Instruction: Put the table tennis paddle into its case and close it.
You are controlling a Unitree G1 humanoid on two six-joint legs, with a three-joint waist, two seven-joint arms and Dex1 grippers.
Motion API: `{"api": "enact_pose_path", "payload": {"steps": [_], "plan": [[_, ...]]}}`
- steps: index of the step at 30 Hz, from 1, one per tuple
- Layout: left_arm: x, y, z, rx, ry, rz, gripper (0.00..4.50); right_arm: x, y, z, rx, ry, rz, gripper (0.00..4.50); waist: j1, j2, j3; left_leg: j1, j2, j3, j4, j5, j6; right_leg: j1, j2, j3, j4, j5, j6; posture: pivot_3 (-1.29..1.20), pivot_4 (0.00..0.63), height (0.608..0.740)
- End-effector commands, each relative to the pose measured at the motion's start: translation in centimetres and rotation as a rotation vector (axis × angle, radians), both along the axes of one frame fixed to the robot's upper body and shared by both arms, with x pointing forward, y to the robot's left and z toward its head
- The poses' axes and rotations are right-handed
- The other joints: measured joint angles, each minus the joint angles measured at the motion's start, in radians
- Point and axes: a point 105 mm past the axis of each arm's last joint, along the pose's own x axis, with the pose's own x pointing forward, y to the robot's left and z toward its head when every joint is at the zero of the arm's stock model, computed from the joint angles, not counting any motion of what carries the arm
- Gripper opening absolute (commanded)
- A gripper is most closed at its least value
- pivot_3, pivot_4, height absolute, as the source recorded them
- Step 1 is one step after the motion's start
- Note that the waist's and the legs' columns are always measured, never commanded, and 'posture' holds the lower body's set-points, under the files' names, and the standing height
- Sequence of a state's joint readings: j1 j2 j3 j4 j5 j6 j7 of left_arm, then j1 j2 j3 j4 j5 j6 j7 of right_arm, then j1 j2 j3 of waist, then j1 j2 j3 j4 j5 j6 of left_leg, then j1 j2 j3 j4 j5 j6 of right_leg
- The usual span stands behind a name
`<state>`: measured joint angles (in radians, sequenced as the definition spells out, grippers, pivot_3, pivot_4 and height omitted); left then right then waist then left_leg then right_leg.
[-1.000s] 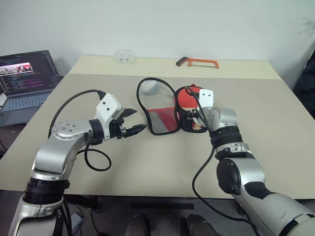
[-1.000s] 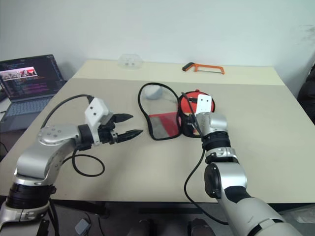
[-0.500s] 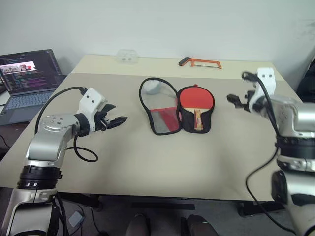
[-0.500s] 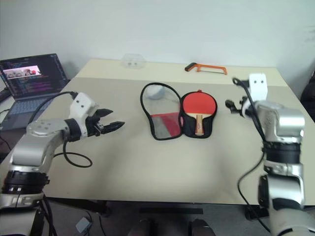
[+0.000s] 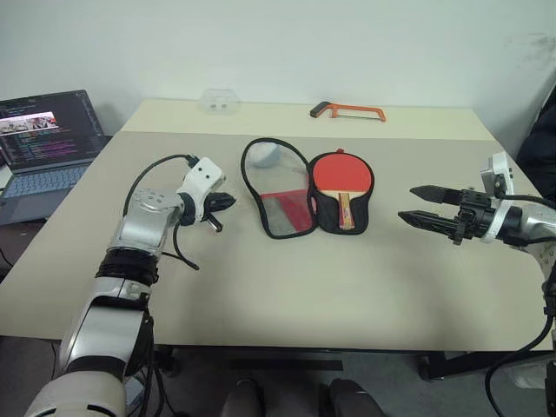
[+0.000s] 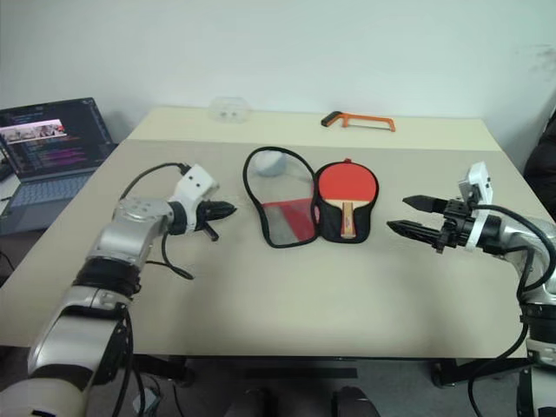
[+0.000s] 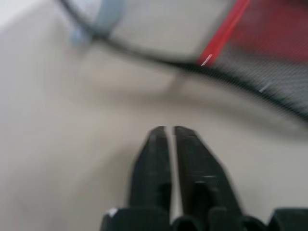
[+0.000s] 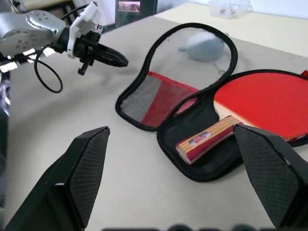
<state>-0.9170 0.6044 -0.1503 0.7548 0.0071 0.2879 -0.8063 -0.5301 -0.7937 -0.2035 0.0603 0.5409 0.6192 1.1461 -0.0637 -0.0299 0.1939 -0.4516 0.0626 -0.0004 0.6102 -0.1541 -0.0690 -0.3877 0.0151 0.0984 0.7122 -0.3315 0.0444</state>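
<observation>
A beige table [image 5: 287,287] stands against a plain white wall [image 5: 287,43].

No text can be read with certainty. The table tennis paddle [image 8: 260,113] has a small white label on its wooden handle, its print too small to make out. The laptop [image 5: 48,139] screen shows lines of text, also illegible.

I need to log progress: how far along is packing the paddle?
Done: the paddle lies in the open case. In hand: nothing; the left gripper is shut beside the flap, the right gripper open and apart. Left: folding the flap over and zipping.
</observation>
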Motion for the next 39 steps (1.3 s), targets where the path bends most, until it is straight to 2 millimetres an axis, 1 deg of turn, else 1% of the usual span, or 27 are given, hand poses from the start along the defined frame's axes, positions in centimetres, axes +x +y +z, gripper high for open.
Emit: {"api": "enact_pose_path", "payload": {"steps": [1, 2, 4, 5, 8, 11, 13, 14, 15, 16, 17, 18, 20, 21, 23, 24, 26, 27, 29, 30, 31, 32, 33, 34, 36, 37, 39], "plan": [[0.9, -0.4, 0.9, 0.024, -0.043, 0.006, 0.06, -0.4, 0.4, 0.9, -0.029, -0.069, 0.013, 4.50, 0.005, 0.000, 0.000, 0.000, 0.000, 0.000, 0.000, 0.000, 0.000, 0.000, 0.000, 0.000, 0.000, 0.000, 0.000, 0.00, 0.150, 0.740], [1.1, -0.6, 0.7, 0.026, -0.041, 0.015, 0.06, -0.4, 0.4, 0.9, -0.030, -0.073, 0.011, 4.50, 0.007, 0.000, 0.000, 0.000, 0.000, 0.000, 0.000, 0.000, 0.000, 0.000, 0.000, 0.000, 0.000, 0.000, 0.000, 0.00, 0.150, 0.740], [1.4, -1.7, 0.4, 0.025, -0.044, -0.004, 0.06, -0.5, 0.6, 1.0, -0.027, -0.080, 0.013, 4.50, 0.009, 0.000, 0.000, 0.000, 0.000, 0.000, 0.000, 0.000, 0.000, 0.000, 0.000, 0.000, 0.000, 0.000, 0.000, 0.00, 0.150, 0.740], [1.5, -2.5, 0.4, 0.006, -0.047, -0.022, 0.06, -0.5, 0.7, 1.1, -0.029, -0.086, 0.015, 4.50, 0.010, 0.000, 0.000, 0.000, 0.000, 0.000, 0.000, 0.000, 0.000, 0.000, 0.000, 0.000, 0.000, 0.000, 0.000, 0.00, 0.150, 0.740], [1.8, -4.1, 0.6, -0.034, -0.058, -0.046, 0.06, -0.7, 1.1, 1.2, -0.029, -0.096, 0.017, 4.50, 0.014, 0.000, 0.000, 0.000, 0.000, 0.000, 0.000, 0.000, 0.000, 0.000, 0.000, -0.001, 0.000, 0.000, 0.000, 0.00, 0.150, 0.740], [2.6, -7.8, 2.1, -0.117, -0.117, -0.088, 0.06, -0.6, 1.2, 1.4, -0.025, -0.109, 0.004, 4.50, 0.017, -0.001, 0.001, 0.000, -0.001, -0.001, 0.000, 0.000, 0.000, 0.000, 0.000, -0.001, 0.000, 0.000, 0.000, 0.00, 0.150, 0.740], [2.9, -9.2, 2.8, -0.151, -0.143, -0.102, 0.06, -0.6, 1.4, 1.5, -0.025, -0.114, 0.002, 4.50, 0.020, -0.001, 0.001, 0.000, -0.001, -0.001, 0.001, 0.000, 0.000, 0.001, 0.000, -0.001, 0.000, 0.000, 0.000, 0.00, 0.150, 0.740], [3.0, -10.4, 3.4, -0.171, -0.169, -0.117, 0.06, -0.7, 1.4, 1.6, -0.025, -0.119, 0.000, 4.50, 0.023, -0.001, 0.001, -0.001, -0.001, -0.001, 0.001, 0.000, 0.000, 0.001, 0.000, -0.001, 0.000, 0.000, 0.000, 0.00, 0.150, 0.740], [3.1, -12.0, 4.4, -0.197, -0.208, -0.142, 0.06, -0.7, 1.4, 1.8, -0.021, -0.128, -0.005, 4.50, 0.025, -0.001, 0.001, -0.001, -0.001, -0.001, 0.001, 0.000, 0.000, 0.001, 0.000, -0.001, 0.000, 0.000, 0.000, 0.00, 0.150, 0.740], [3.2, -13.3, 5.2, -0.219, -0.241, -0.161, 0.06, -0.8, 1.4, 2.0, -0.015, -0.138, -0.011, 4.50, 0.028, -0.001, 0.001, -0.001, -0.001, -0.001, 0.001, 0.000, 0.000, 0.001, 0.000, -0.001, 0.000, 0.000, 0.000, 0.00, 0.150, 0.740], [3.2, -14.0, 5.7, -0.232, -0.261, -0.171, 0.06, -0.8, 1.4, 2.2, -0.011, -0.144, -0.014, 4.50, 0.029, -0.001, 0.001, -0.001, -0.001, -0.001, 0.001, 0.000, 0.000, 0.001, 0.000, -0.001, 0.000, 0.000, 0.000, 0.00, 0.150, 0.740], [3.1, -15.2, 6.7, -0.278, -0.284, -0.185, 0.06, -0.9, 1.4, 2.5, -0.001, -0.153, -0.019, 4.50, 0.029, -0.001, 0.001, -0.001, -0.001, -0.001, 0.001, 0.000, 0.000, 0.001, 0.000, -0.001, 0.000, 0.000, 0.000, 0.00, 0.150, 0.740], [3.0, -16.7, 7.8, -0.341, -0.306, -0.204, 0.06, -1.1, 1.4, 2.9, 0.010, -0.163, -0.022, 4.50, 0.028, -0.001, 0.001, 0.000, -0.001, 0.000, 0.000, 0.000, 0.000, 0.001, 0.000, 0.000, 0.000, 0.000, 0.000, 0.00, 0.150, 0.740], [2.7, -18.4, 8.4, -0.378, -0.313, -0.229, 0.06, -1.2, 1.3, 3.1, 0.014, -0.170, -0.027, 4.50, 0.027, -0.001, 0.001, 0.000, -0.001, 0.000, 0.000, 0.000, 0.000, 0.001, 0.000, 0.000, 0.000, 0.000, 0.000, 0.00, 0.150, 0.740], [2.0, -21.3, 8.6, -0.411, -0.309, -0.272, 0.06, -1.4, 1.2, 3.4, 0.019, -0.182, -0.035, 4.50, 0.029, -0.001, 0.001, 0.000, -0.001, -0.001, 0.000, 0.000, 0.000, 0.001, 0.000, 0.000, 0.000, 0.000, 0.000, 0.00, 0.150, 0.740], [1.6, -22.6, 8.0, -0.388, -0.296, -0.291, 0.06, -1.4, 1.2, 3.5, 0.019, -0.189, -0.043, 4.50, 0.031, -0.001, 0.001, 0.000, -0.002, -0.001, 0.001, 0.000, 0.000, 0.001, 0.000, 0.000, 0.000, 0.000, 0.000, 0.00, 0.150, 0.740], [1.3, -23.9, 6.8, -0.320, -0.292, -0.302, 0.06, -1.5, 1.1, 3.8, 0.020, -0.198, -0.055, 4.50, 0.032, -0.001, 0.001, 0.000, -0.002, -0.001, 0.001, 0.000, 0.000, 0.002, -0.001, 0.000, -0.001, 0.000, 0.000, 0.00, 0.150, 0.740], [1.3, -24.2, 6.9, -0.305, -0.309, -0.295, 0.06, -1.6, 1.0, 4.0, 0.022, -0.202, -0.059, 4.50, 0.031, -0.001, 0.001, 0.000, -0.002, -0.001, 0.001, 0.000, 0.000, 0.002, -0.001, 0.000, -0.001, 0.000, 0.000, 0.00, 0.150, 0.740], [1.5, -23.5, 8.6, -0.373, -0.331, -0.270, 0.06, -1.8, 0.9, 4.1, 0.041, -0.176, -0.074, 4.50, 0.023, -0.001, 0.001, 0.000, -0.002, -0.001, 0.000, 0.000, 0.000, 0.002, -0.001, 0.000, 0.000, 0.000, 0.000, 0.00, 0.150, 0.740], [1.6, -22.7, 9.8, -0.397, -0.354, -0.276, 0.06, -1.7, 0.7, 4.0, 0.052, -0.150, -0.091, 4.50, 0.018, -0.001, 0.001, 0.000, -0.002, -0.001, 0.000, 0.000, 0.000, 0.001, 0.000, 0.000, 0.000, 0.000, 0.000, 0.00, 0.150, 0.740], [1.6, -22.1, 10.5, -0.406, -0.370, -0.284, 0.06, -1.6, 0.6, 3.8, 0.060, -0.132, -0.103, 4.50, 0.010, -0.001, 0.001, 0.001, -0.002, -0.001, 0.000, 0.000, 0.000, 0.001, 0.000, 0.001, 0.001, 0.000, 0.000, 0.00, 0.150, 0.740], [1.3, -21.3, 11.4, -0.400, -0.390, -0.326, 0.06, -1.2, 0.4, 3.5, 0.080, -0.103, -0.137, 4.50, 0.006, -0.001, 0.001, 0.001, -0.002, -0.001, 0.000, 0.000, 0.000, 0.001, 0.000, 0.001, 0.001, 0.000, 0.000, 0.00, 0.150, 0.740], [0.8, -20.3, 12.0, -0.389, -0.407, -0.374, 0.06, -0.5, 0.2, 3.0, 0.104, -0.066, -0.183, 4.50, -0.001, -0.001, 0.001, 0.001, -0.001, -0.001, -0.001, 0.001, -0.001, 0.001, 0.000, 0.001, 0.001, 0.000, 0.000, 0.00, 0.150, 0.740], [0.2, -19.0, 12.6, -0.379, -0.413, -0.416, 0.06, 0.7, -0.1, 2.2, 0.128, -0.012, -0.261, 4.50, -0.005, -0.001, 0.001, 0.002, -0.001, 0.000, -0.001, 0.001, -0.001, 0.001, 0.000, 0.001, 0.002, 0.000, 0.000, 0.00, 0.150, 0.740], [-0.9, -16.6, 12.9, -0.351, -0.411, -0.457, 0.06, 2.8, -0.7, 0.6, 0.166, 0.080, -0.402, 4.50, -0.019, 0.000, 0.000, 0.003, 0.000, 0.000, -0.001, 0.002, -0.004, 0.002, 0.001, 0.002, 0.002, 0.000, 0.000, 0.00, 0.150, 0.740], [-1.3, -15.3, 12.8, -0.327, -0.402, -0.456, 0.22, 3.7, -0.9, -0.1, 0.218, 0.136, -0.456, 4.50, -0.022, 0.000, 0.000, 0.004, 0.000, 0.000, -0.001, 0.003, -0.006, 0.002, 0.000, 0.002, 0.003, 0.000, 0.000, 0.00, 0.150, 0.740], [-2.1, -12.7, 12.2, -0.284, -0.373, -0.440, 0.65, 4.7, -0.8, -1.2, 0.320, 0.235, -0.502, 4.50, -0.020, 0.001, 0.000, 0.006, 0.000, 0.000, -0.002, 0.005, -0.007, 0.003, 0.000, 0.001, 0.003, 0.000, 0.000, 0.00, 0.150, 0.740]]}}
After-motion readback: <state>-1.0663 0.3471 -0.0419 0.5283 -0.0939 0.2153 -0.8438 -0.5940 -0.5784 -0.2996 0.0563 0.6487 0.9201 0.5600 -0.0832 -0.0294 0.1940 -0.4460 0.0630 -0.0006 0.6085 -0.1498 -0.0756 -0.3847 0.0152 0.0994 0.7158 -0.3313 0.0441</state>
